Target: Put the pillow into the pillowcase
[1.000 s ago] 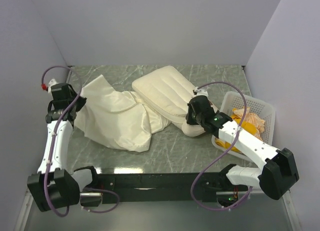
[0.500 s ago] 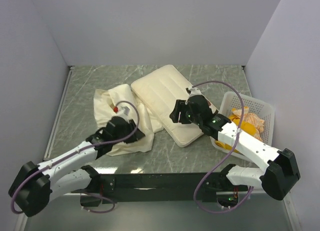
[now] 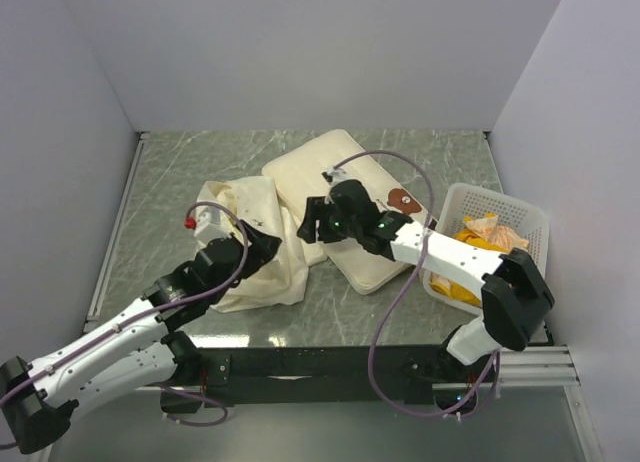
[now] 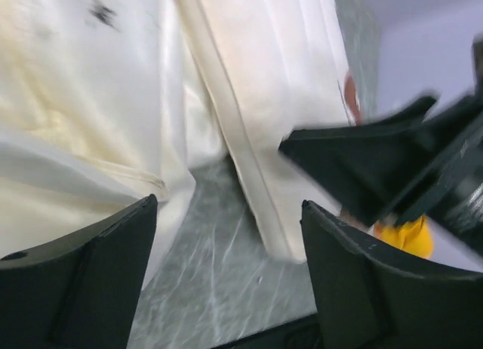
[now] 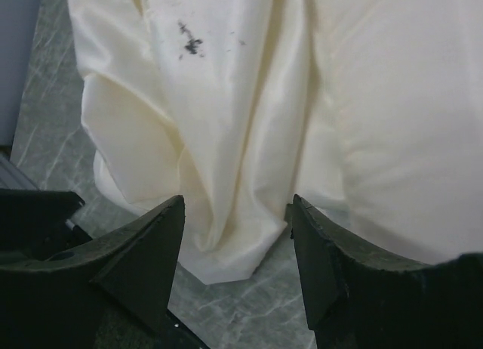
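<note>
The pillow [image 3: 345, 187] lies slantwise at the table's middle, its brown bear print [image 3: 403, 200] showing near the right arm. Bunched up to its left is the cream pillowcase [image 3: 240, 217]. My left gripper [image 3: 268, 245] hovers open over the pillowcase's near right part. In the left wrist view the gripper [image 4: 230, 213] frames bare table between the pillowcase [image 4: 75, 100] and the pillow [image 4: 264, 84]. My right gripper [image 3: 311, 220] is open at the pillow's left edge. In its own view the gripper [image 5: 235, 209] frames a pillowcase [image 5: 204, 107] corner, with the pillow [image 5: 407, 100] to the right. Neither holds anything.
A white basket [image 3: 537, 218] with yellow and orange things stands at the right edge, behind the right arm. Grey walls close in the left, back and right sides. The two grippers are close together over the gap between pillowcase and pillow.
My left arm swung in from the far left to the pillowcase's near side and opened. The pillowcase went from spread to bunched. My right gripper opened, leaving the pillow's corner, and moved left.
</note>
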